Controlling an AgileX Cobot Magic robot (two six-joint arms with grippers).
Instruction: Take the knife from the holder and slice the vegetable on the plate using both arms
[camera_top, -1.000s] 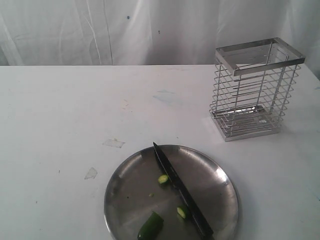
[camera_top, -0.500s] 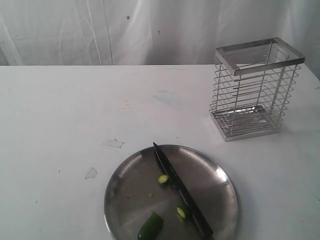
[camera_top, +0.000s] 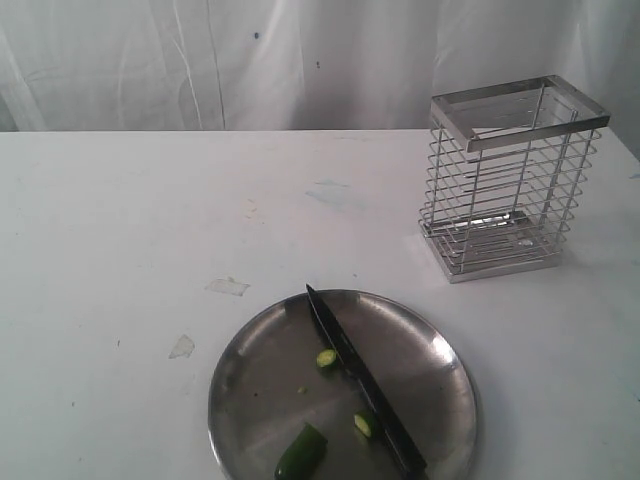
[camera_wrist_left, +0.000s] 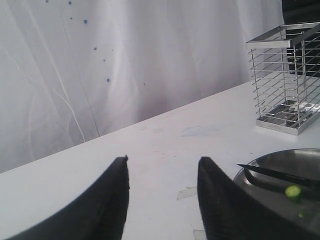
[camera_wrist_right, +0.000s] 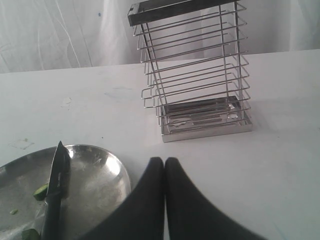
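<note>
Exterior view: one white table (camera_top: 150, 220), smooth with a few faint scuffs, backed by a creased white curtain (camera_top: 250, 60). One round plate (camera_top: 440, 390) of dull brushed steel with a low raised rim sits at the near edge. One knife (camera_top: 362, 382) lies flat across it, slim dark pointed blade and black handle, tip just over the far rim. Three pieces of glossy green vegetable lie on the plate: one larger dark-green chilli piece (camera_top: 301, 452) left of the blade, and two small round slices with pale green centres (camera_top: 326, 358) (camera_top: 365, 425) right beside the blade. One holder (camera_top: 510, 180), a tall rectangular basket of thin shiny wires with a flat steel rim, stands upright and holds nothing, well apart from the plate, to the right at the back. No arm shows here. Left wrist view: one left gripper (camera_wrist_left: 162, 200), two black tapered fingers (camera_wrist_left: 107, 205) spread wide with bare table between them, gripping nothing; the plate edge, knife tip and one slice lie off to one side, the holder beyond. Right wrist view: one right gripper (camera_wrist_right: 164, 165), two black fingers pressed together tip to tip, nothing pinched, over the table between plate and holder.
</note>
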